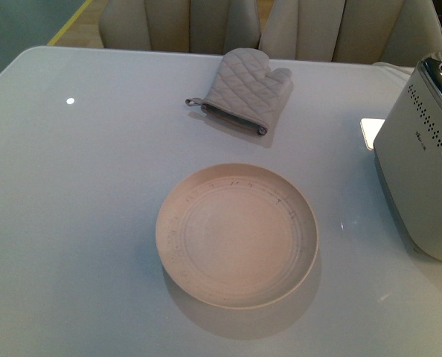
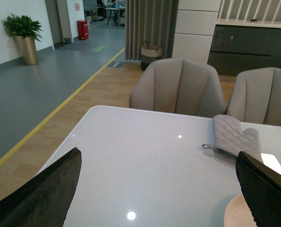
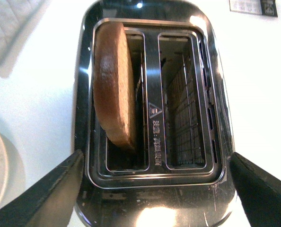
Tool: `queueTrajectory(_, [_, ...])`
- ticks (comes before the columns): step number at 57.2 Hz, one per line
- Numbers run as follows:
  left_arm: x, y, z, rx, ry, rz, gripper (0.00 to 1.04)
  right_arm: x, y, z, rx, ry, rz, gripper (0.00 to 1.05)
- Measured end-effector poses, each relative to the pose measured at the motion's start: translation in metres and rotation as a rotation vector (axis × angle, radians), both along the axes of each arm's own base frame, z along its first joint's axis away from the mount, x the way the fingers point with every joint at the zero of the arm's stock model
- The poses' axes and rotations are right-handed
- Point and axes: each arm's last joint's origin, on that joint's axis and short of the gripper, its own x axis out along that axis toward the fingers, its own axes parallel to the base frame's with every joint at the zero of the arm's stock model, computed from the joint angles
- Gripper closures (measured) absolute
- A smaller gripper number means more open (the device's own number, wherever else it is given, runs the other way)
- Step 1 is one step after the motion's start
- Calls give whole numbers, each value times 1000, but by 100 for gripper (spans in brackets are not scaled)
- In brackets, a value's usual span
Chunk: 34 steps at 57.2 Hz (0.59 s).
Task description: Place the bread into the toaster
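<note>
you have the bread (image 3: pixel 114 82) standing on edge in one slot of the toaster (image 3: pixel 152 189), crust uppermost and leaning against the slot's side, not gripped by anything. the right gripper (image 3: pixel 152 194) hangs directly above the toaster with its fingers spread wide on either side and nothing between them. the left gripper (image 2: pixel 159 189) is likewise spread wide and empty, held over the table (image 2: pixel 145 156) away from the work. judge the slice as light, soft and easily crushed or torn; if you must reseat it, take it gently by the firmer crust along the top edge, not the crumb. it appears to sit partly down in the slot, so the task looks close to done; how deep it sits cannot be told. note the slot's metal rims are narrow and the second slot beside it is empty. in the front view the toaster stands at the table's right, the plate (image 1: pixel 173 253) sits bare in the middle, and the oven mitt (image 1: pixel 243 89) lies beyond it, well apart. open table lies between them for withdrawing.
</note>
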Motion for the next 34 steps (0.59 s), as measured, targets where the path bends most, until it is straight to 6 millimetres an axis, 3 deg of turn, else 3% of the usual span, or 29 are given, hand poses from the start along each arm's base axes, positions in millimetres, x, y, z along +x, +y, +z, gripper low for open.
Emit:
queueTrajectory(5, [0,0,0,0,0,0,7,-24,3,14,35,-130,-4,9])
queueTrajectory(13, [0,0,0,0,0,0,7,-50,7,8,77,-218,7,12])
queueTrajectory(22, [0,0,0,0,0,0,7,-71,14,-5,68,-531,92,39])
queueTrajectory(34, [0,0,0,0,0,0,7,-90,26,-18,64,-553,82,76])
